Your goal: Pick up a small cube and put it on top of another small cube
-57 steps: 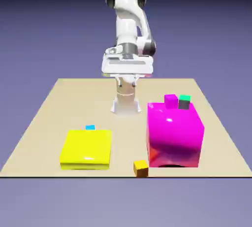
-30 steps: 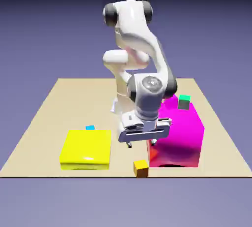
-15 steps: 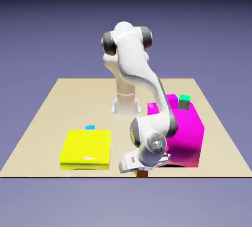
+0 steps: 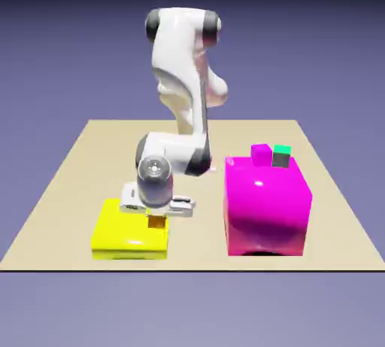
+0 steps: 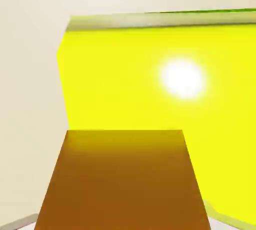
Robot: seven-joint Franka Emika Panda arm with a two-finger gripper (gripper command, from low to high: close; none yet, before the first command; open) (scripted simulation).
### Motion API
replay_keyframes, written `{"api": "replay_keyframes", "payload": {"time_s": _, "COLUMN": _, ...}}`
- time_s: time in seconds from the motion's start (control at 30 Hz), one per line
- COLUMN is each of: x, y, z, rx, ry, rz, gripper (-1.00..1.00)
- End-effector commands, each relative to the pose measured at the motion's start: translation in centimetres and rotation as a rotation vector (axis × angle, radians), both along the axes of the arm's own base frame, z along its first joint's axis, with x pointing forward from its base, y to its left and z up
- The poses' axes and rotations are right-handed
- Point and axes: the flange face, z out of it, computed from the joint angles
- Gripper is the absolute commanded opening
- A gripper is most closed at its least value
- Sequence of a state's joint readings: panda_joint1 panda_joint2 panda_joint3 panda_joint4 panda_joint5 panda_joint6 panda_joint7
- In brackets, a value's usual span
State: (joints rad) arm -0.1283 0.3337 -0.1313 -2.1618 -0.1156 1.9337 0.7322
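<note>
Over the yellow slab (image 4: 129,226), the claw (image 4: 156,219) is closed firmly around the small orange-yellow cube (image 4: 156,222), and it should clear the slab's edge before lining up squarely above another small cube, perhaps the blue one.

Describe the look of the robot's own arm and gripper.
The arm is glossy white with rounded, tapering links and dark grey-black bands at the joints. Its lowest joint carries a round grey cap. The gripper has a wide, flat white hand body. No cables or lettering can be made out.
</note>
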Motion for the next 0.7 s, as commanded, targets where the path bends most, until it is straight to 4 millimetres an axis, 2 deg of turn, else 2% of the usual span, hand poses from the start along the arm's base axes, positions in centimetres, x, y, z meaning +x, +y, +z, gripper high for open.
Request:
{"api": "replay_keyframes", "payload": {"time_s": 0.0, "x": -1.4, "y": -1.3, "z": 0.3, "rx": -0.001, "ry": -0.001, "rz": -0.031, "gripper": -1.0}}
{"api": "replay_keyframes", "payload": {"time_s": 0.17, "x": -8.9, "y": -6.3, "z": 1.1, "rx": 0.026, "ry": -0.017, "rz": -0.2, "gripper": -1.0}}
{"api": "replay_keyframes", "payload": {"time_s": 0.3, "x": -15.2, "y": -8.5, "z": 1.3, "rx": 0.068, "ry": -0.039, "rz": -0.337, "gripper": -1.0}}
{"api": "replay_keyframes", "payload": {"time_s": 0.33, "x": -16.0, "y": -8.7, "z": 1.2, "rx": 0.075, "ry": -0.042, "rz": -0.355, "gripper": -1.0}}
{"api": "replay_keyframes", "payload": {"time_s": 0.37, "x": -16.0, "y": -8.7, "z": 1.2, "rx": 0.075, "ry": -0.042, "rz": -0.355, "gripper": -1.0}}
{"api": "replay_keyframes", "payload": {"time_s": 0.53, "x": -18.4, "y": -7.5, "z": -5.0, "rx": 0.075, "ry": -0.042, "rz": -0.355, "gripper": -1.0}}
{"api": "replay_keyframes", "payload": {"time_s": 0.57, "x": -18.4, "y": -7.5, "z": -5.0, "rx": 0.075, "ry": -0.042, "rz": -0.355, "gripper": 1.0}}
{"api": "replay_keyframes", "payload": {"time_s": 0.6, "x": -18.4, "y": -7.5, "z": -5.0, "rx": 0.075, "ry": -0.042, "rz": -0.355, "gripper": 1.0}}
{"api": "replay_keyframes", "payload": {"time_s": 0.67, "x": -17.2, "y": -8.0, "z": -2.5, "rx": 0.077, "ry": -0.043, "rz": -0.355, "gripper": 1.0}}
